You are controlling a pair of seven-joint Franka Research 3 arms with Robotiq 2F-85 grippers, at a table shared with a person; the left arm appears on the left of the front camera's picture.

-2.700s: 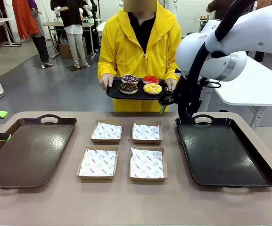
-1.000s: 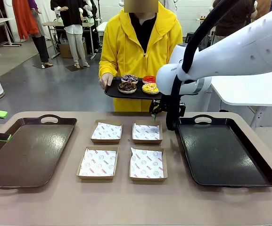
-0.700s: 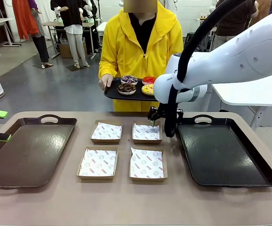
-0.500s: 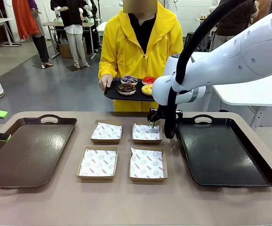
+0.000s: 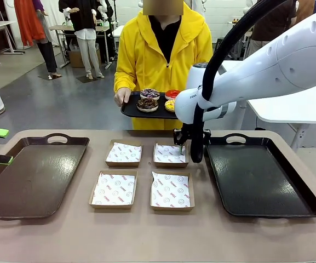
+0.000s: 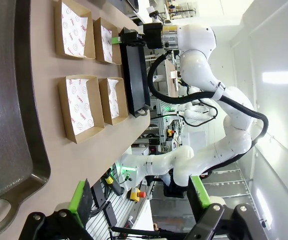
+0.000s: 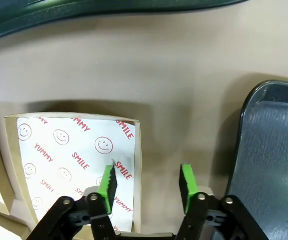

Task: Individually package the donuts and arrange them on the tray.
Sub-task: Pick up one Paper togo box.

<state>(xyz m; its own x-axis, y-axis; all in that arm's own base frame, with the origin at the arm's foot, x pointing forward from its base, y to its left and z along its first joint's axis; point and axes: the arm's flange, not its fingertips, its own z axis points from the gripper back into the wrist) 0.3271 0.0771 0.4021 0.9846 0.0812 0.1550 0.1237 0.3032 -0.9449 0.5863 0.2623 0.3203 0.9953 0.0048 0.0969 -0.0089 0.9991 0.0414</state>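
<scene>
Front view across a tan table [image 5: 147,241]; places are given from the four paper-lined boxes [image 5: 170,190] sitting in a square at its middle. A white right arm [image 5: 267,60] is reaching in from the right and bending down over the far right box of the four. A person in a yellow hooded top [image 5: 163,49] is standing beyond the boxes. A large dark left tray [image 5: 32,181] is lying left of the boxes and a matching right tray [image 5: 262,186] right of them. The person is holding a small black tray [image 5: 131,109] beyond the boxes, and the donuts [image 5: 147,103] are sitting on it, one partly hidden behind the arm. In the right wrist view, the right gripper [image 7: 146,181] is hanging with jaws apart, straddling that box's wall nearest the right tray and gripping nothing. Far left of the boxes, the left gripper [image 6: 139,200] is hovering wide apart and empty.
</scene>
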